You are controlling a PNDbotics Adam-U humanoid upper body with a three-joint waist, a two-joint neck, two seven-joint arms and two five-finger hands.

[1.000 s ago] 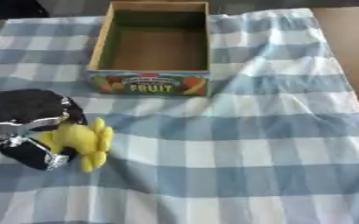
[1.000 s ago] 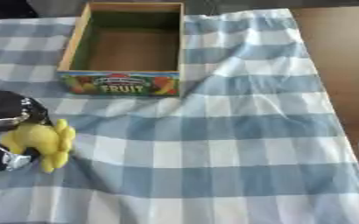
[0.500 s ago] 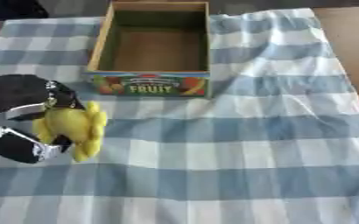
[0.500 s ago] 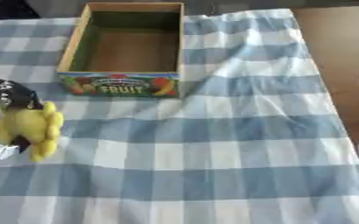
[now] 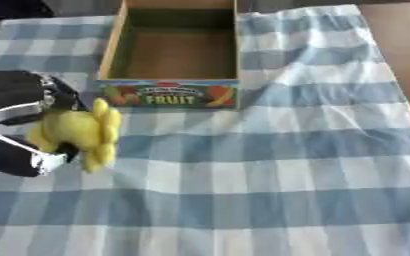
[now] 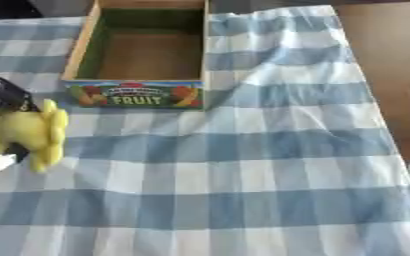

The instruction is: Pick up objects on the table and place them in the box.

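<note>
Fingers of the left hand (image 5: 20, 125) curl round a yellow toy (image 5: 77, 131), black digits above and below its soft, lumpy body, which ends in stubby rounded lobes like a small bunch of bananas. A second ago the hand sat lower and nearer the robot with the toy close to the cloth; since then hand and toy have risen and moved toward the box (image 5: 169, 95), and the toy now hangs just off the box's front left corner, not yet over it. That box is a shallow wooden crate with plain upright walls, a brown floor and a printed front panel reading FRUIT among pictures of fruit; nothing lies inside it. Blue-and-white checked cloth (image 5: 270, 175) covers the table, soft and rumpled, with a raised fold running from the box's right side. Bare brown tabletop (image 6: 383, 60) shows past the cloth's right edge.
</note>
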